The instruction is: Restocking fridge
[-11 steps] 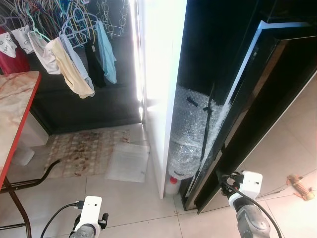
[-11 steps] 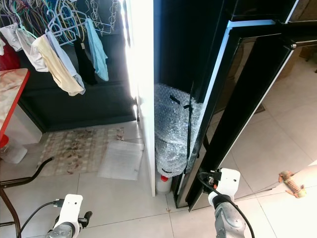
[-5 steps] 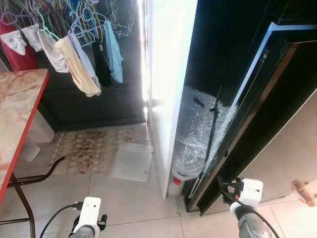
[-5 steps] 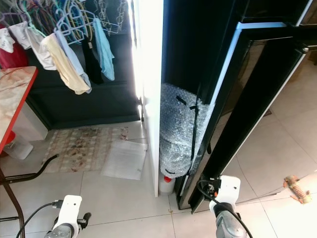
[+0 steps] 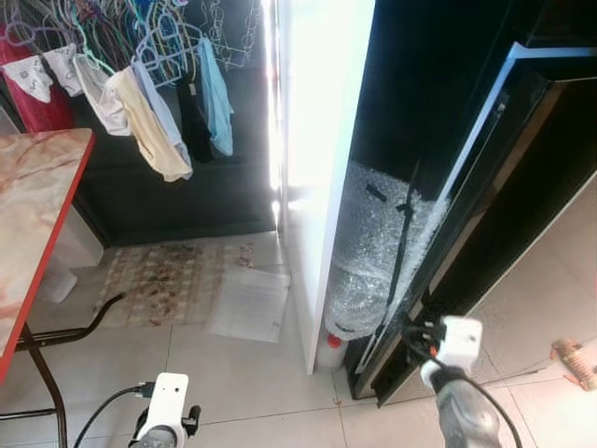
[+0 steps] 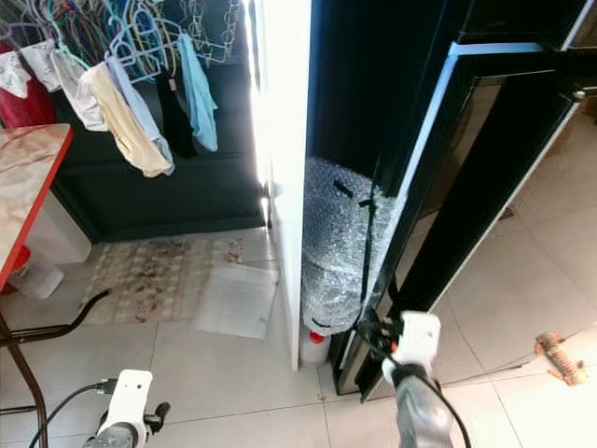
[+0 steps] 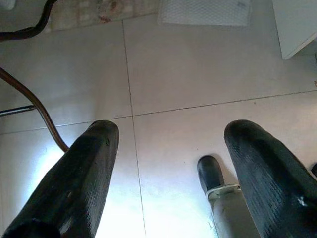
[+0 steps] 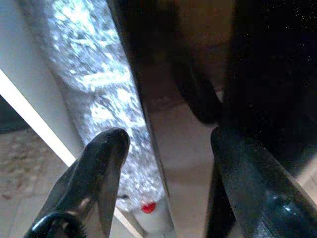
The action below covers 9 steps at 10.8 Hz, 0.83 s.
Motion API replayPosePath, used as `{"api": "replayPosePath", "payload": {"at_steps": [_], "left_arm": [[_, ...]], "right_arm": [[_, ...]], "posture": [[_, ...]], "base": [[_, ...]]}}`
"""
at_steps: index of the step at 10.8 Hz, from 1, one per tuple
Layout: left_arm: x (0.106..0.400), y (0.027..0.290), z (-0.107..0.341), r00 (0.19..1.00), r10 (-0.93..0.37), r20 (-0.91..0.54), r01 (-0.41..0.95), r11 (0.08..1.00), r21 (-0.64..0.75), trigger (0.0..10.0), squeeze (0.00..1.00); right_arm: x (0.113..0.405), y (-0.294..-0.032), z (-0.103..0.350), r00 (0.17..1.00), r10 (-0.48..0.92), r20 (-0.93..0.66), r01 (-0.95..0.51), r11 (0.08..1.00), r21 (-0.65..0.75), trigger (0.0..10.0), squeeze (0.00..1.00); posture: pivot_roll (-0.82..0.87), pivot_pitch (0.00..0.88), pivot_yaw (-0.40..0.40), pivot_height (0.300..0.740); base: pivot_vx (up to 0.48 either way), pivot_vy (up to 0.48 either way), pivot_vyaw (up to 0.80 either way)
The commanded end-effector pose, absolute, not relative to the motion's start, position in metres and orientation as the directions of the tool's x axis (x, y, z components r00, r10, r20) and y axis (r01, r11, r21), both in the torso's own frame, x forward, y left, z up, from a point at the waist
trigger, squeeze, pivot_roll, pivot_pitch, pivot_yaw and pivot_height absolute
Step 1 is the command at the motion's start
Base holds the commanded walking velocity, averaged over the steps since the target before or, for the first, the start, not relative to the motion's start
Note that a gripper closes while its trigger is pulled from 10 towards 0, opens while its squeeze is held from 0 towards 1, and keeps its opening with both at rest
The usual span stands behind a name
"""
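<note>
I see one tall black fridge (image 5: 522, 177) in front of me on my right, its single dark door (image 6: 466, 196) standing ajar, the door's long edge running up and away from the floor and leaning slightly to my right. My right hand (image 8: 163, 178) is raised to the lower edge of that door, its two black fingers (image 8: 101, 173) spread apart and released, with the door's thin edge running between them; I cannot tell whether either finger touches it. Wedged in the gap between the fridge and one white wall panel (image 5: 322, 140) stands one tall bundle wrapped in bubble wrap (image 5: 368, 252), upright, bound by a black strap, with one red-capped bottle (image 5: 326, 347) on the floor tiles just beneath it. My left hand (image 7: 168, 173) hangs low over the tiled floor (image 7: 173, 74), its two fingers apart and holding nothing. To my left is one red-edged desk (image 5: 33, 215), one floor mat (image 5: 163, 280), and a rack of hung laundry (image 5: 140, 84).
</note>
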<state>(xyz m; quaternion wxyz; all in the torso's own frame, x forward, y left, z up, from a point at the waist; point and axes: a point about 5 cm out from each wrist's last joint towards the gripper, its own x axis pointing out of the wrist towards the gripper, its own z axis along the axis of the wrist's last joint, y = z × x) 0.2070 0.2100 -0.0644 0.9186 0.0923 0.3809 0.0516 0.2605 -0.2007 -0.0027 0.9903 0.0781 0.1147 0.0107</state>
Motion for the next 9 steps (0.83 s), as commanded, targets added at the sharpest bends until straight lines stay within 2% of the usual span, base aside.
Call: {"api": "replayPosePath", "payload": {"at_steps": [1,7,9], "left_arm": [[0.203,0.212,-0.066,0.698,0.172,-0.695,-0.026,0.976,0.216,10.0,0.0],[0.207,0.209,-0.064,0.718,0.168,-0.675,-0.028,0.977,0.214,10.0,0.0],[0.209,0.208,-0.062,0.728,0.167,-0.665,-0.028,0.976,0.215,10.0,0.0]], "right_arm": [[0.261,-0.197,-0.004,0.968,0.064,-0.242,-0.022,0.985,0.17,10.0,0.0],[0.273,-0.194,0.003,0.969,0.093,-0.228,-0.05,0.982,0.185,10.0,0.0],[0.268,-0.198,-0.001,0.969,0.048,-0.24,-0.008,0.986,0.168,10.0,0.0]], "posture": [[-0.13,0.062,-0.01,0.74],[-0.12,0.067,-0.01,0.74],[-0.12,0.069,-0.011,0.74]], "base": [[0.0,0.0,0.0],[0.0,0.0,0.0],[0.0,0.0,0.0]]}}
